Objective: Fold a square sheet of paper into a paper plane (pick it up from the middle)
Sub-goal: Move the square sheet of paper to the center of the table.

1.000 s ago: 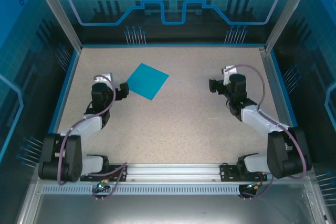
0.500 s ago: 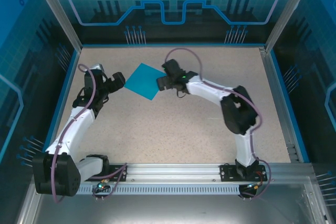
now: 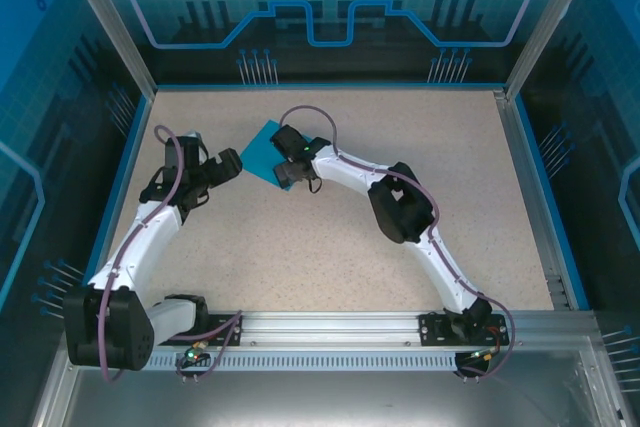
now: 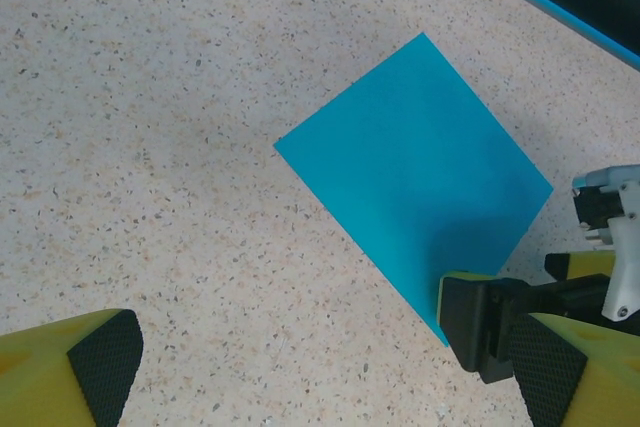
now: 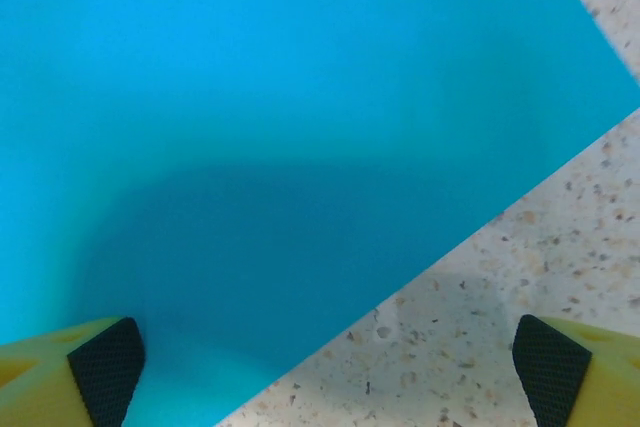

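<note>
The square sheet of paper (image 3: pixel 260 149) lies flat and unfolded on the speckled table, teal-blue, turned like a diamond. In the left wrist view the sheet (image 4: pixel 415 162) sits ahead and to the right. My left gripper (image 3: pixel 229 164) hovers open just left of the sheet, its jaws (image 4: pixel 325 367) wide apart over bare table. My right gripper (image 3: pixel 284 177) is low over the sheet's near corner, and its black finger (image 4: pixel 480 325) reaches onto that corner. In the right wrist view the sheet (image 5: pixel 300 127) covers most of the frame. The open right gripper (image 5: pixel 325 362) straddles its edge, holding nothing.
The right arm (image 3: pixel 400 207) stretches diagonally across the table's middle. A blue rim (image 3: pixel 325 86) and dark enclosure walls bound the table. Bare speckled surface (image 3: pixel 300 267) lies toward the near side, and the far right part is also bare.
The right arm has swung from the right side across to the sheet, its gripper now over the sheet's near corner. The left arm has stretched out and its gripper stays beside the sheet's left edge.
</note>
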You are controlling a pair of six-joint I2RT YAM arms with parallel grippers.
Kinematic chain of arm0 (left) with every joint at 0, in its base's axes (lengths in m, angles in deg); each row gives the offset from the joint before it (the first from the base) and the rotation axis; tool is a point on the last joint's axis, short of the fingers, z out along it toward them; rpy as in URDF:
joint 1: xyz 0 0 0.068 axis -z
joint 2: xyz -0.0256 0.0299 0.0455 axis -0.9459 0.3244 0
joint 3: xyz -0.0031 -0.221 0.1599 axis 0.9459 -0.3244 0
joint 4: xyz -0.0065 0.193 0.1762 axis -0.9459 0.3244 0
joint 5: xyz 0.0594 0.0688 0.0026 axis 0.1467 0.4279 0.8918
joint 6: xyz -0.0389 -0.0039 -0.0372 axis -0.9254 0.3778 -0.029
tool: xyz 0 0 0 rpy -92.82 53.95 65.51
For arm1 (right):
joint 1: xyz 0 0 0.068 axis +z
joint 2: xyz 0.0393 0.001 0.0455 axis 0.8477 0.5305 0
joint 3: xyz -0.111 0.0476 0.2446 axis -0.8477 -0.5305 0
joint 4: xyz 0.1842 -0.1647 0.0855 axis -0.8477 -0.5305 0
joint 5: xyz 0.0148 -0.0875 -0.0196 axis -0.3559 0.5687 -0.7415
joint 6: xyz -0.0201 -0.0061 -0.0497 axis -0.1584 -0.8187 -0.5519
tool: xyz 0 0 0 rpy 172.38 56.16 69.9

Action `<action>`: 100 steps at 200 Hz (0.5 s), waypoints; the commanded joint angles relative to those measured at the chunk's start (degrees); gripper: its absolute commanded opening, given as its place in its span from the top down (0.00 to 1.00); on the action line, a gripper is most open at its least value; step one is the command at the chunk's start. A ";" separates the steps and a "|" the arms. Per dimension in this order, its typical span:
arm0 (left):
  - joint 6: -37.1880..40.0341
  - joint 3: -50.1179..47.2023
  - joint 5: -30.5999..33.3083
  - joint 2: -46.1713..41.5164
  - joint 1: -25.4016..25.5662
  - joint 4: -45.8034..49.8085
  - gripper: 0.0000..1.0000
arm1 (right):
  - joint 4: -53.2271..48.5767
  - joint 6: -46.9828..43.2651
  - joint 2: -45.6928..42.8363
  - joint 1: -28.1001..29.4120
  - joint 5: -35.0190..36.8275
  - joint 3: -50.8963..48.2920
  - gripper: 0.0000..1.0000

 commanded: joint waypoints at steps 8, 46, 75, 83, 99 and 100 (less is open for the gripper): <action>-0.04 2.21 -1.18 0.28 -0.18 1.63 0.01 | -6.85 -4.46 0.49 1.15 0.82 -1.78 0.01; 0.00 2.22 -1.05 0.36 -0.17 2.08 0.02 | -6.19 -10.61 -9.46 -1.16 -2.20 -20.59 0.01; -0.44 2.39 -1.41 0.71 -0.13 2.15 0.01 | -6.80 -10.33 -19.76 -5.63 -3.85 -35.34 0.01; -0.63 2.44 -1.46 0.95 -0.10 2.25 0.02 | -6.73 -9.49 -22.54 -6.81 -3.83 -38.30 0.01; -1.03 2.57 -1.70 1.19 -0.12 2.15 0.02 | -6.63 -6.96 -26.61 -9.08 -3.90 -41.44 0.01; -1.03 2.59 -1.74 1.26 -0.15 2.12 0.02 | -6.63 -6.81 -26.70 -9.13 -3.95 -41.47 0.01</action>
